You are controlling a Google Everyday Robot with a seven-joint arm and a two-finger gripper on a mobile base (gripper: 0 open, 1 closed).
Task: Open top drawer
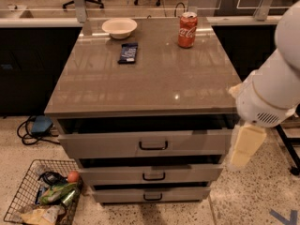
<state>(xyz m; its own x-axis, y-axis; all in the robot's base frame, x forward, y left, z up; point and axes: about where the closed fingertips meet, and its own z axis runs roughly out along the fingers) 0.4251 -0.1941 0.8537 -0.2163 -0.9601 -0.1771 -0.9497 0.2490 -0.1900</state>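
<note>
The top drawer [112, 144] is the uppermost and widest of three grey-beige drawers under the counter top [154, 83]. Its small black pull handle [153, 146] sits at the middle of its front. The drawer front stands a little out from the cabinet, with a dark gap above it. My gripper [245, 146] hangs from the white arm [276, 88] at the right, beside the right end of the top drawer front and apart from the handle.
On the counter stand a white bowl [119, 27], a red cola can [187, 23] and a dark snack packet [128, 52]. Two narrower drawers [151, 175] lie below. A wire basket [40, 200] of litter sits on the floor at the left, with cables [37, 125] behind it.
</note>
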